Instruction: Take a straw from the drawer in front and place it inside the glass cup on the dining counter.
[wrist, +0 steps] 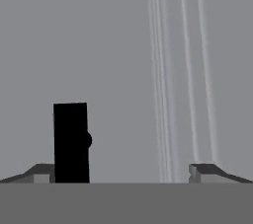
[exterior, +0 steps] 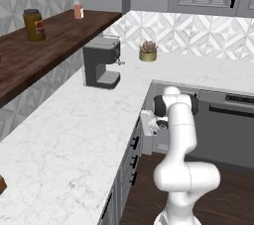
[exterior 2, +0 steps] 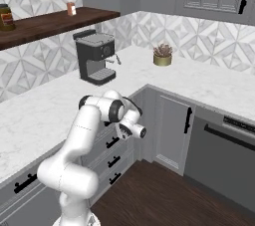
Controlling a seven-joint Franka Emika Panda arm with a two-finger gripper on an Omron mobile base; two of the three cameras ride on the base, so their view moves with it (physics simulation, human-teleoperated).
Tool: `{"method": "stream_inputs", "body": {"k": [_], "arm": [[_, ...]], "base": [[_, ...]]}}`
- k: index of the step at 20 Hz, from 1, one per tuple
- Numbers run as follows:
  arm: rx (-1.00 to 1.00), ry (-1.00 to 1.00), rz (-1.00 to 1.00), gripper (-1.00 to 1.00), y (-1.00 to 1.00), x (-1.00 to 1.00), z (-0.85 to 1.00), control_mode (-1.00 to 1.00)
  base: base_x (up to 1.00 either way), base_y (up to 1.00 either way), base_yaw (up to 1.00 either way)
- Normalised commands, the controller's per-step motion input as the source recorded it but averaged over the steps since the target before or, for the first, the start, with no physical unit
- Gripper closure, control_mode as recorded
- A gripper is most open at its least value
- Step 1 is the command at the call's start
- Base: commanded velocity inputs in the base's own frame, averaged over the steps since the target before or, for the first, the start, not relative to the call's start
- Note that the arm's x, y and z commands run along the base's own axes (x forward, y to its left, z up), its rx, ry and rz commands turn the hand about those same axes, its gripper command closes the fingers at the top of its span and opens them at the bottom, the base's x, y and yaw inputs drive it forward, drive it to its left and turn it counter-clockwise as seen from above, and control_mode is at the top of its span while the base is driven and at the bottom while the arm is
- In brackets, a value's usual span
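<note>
My gripper [wrist: 123,173] is open, its two fingertips [wrist: 42,171] set wide apart. It points straight at the shut drawer [wrist: 128,70], whose flat grey front is very close. A black bar handle [wrist: 71,141] on that front stands between the tips, near the left one, and nothing is held. From the base, the gripper [exterior: 141,130] [exterior 2: 119,129] is low, against the top of the drawer stack under the wall counter [exterior: 74,135]. The straw is hidden. The glass cup and the dining counter are out of view.
A black coffee machine [exterior: 101,63] and a small potted plant [exterior: 148,50] stand on the wall counter. A dark wooden shelf [exterior: 59,40] above it carries jars. More handled drawers [exterior 2: 114,161], a cabinet door [exterior 2: 174,133] and a dishwasher [exterior: 228,125] line the corner.
</note>
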Motion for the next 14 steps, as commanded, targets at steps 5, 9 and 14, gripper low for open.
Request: {"method": "stream_inputs", "body": {"k": [5,9,14], "arm": [[0.00,-0.11,0.02,-1.00,0.17,0.12,-0.11,-1.00],[0.00,-0.16,0.01,-1.00,0.37,0.00,0.01,-1.00],[0.00,-0.07,0.00,-1.00,0.43,0.00,0.00,-1.00]], "base": [[0.00,0.00,0.00],[0.00,0.00,0.00],[0.00,0.00,0.00]]}}
